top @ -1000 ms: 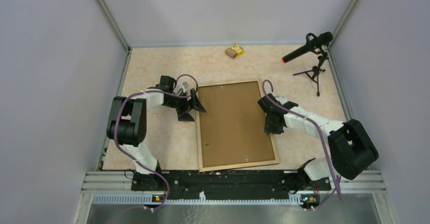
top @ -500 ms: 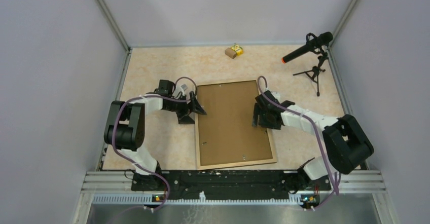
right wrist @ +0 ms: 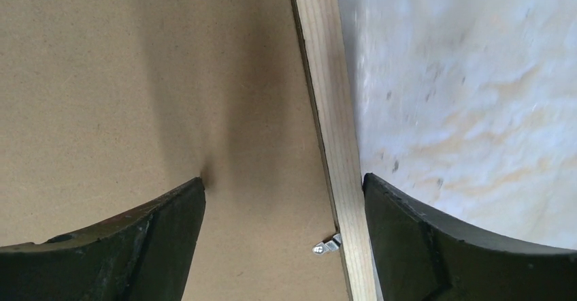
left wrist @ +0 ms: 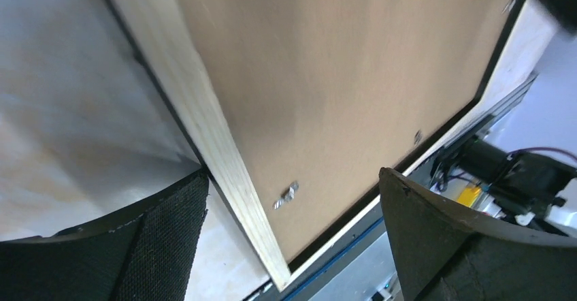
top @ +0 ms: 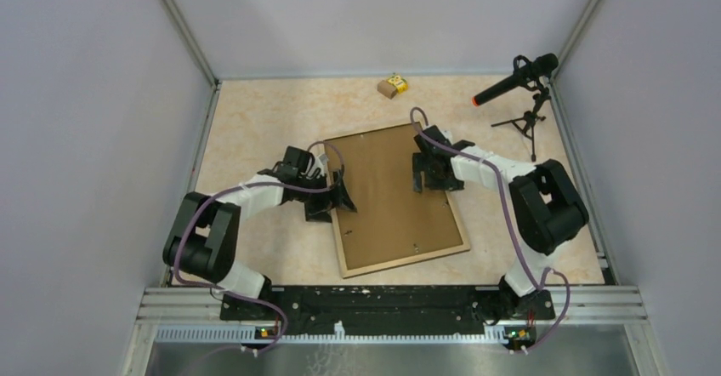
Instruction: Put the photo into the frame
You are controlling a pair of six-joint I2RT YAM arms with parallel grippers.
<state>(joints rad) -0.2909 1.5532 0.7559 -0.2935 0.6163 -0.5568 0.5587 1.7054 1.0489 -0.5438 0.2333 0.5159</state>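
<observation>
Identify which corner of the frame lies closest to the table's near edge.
The near-left corner of the frame; the frame lies skewed, so its near-right corner sits farther back.

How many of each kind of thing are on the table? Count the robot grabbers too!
Picture frame: 1
Brown backing board: 1
Small yellow-and-brown box: 1
Microphone on a tripod: 1
Grippers: 2, left gripper and right gripper
Total: 6
</observation>
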